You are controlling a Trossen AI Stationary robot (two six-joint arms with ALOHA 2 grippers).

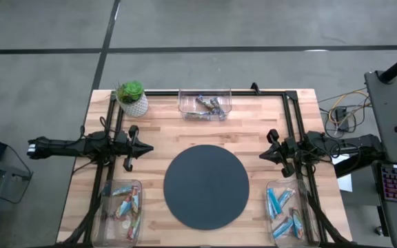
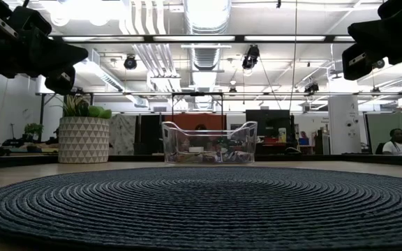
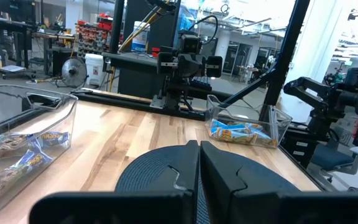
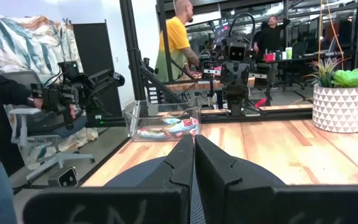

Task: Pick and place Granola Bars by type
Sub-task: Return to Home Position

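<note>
The granola bars lie in three clear bins. Green and red-brown bars (image 1: 125, 204) fill the near-left bin (image 1: 120, 184), blue bars (image 1: 282, 209) the near-right bin (image 1: 286, 184), and darker mixed bars (image 1: 208, 106) the far middle bin (image 1: 205, 92). My left gripper (image 1: 147, 147) hangs shut above the table's left side, pointing level toward the dark round mat (image 1: 206, 187). My right gripper (image 1: 262, 156) hangs shut at the right side, facing it. Neither one holds anything. The left wrist view shows the shut fingers (image 3: 199, 147) over the mat, as does the right wrist view (image 4: 194, 142).
A potted plant (image 1: 131, 98) in a white pot stands at the far left corner. A black frame (image 1: 267, 93) runs along the table's far edge and both sides. Beyond the table's left side a person in a yellow shirt (image 4: 176, 46) stands, and a sleeve (image 4: 5, 93) shows nearer.
</note>
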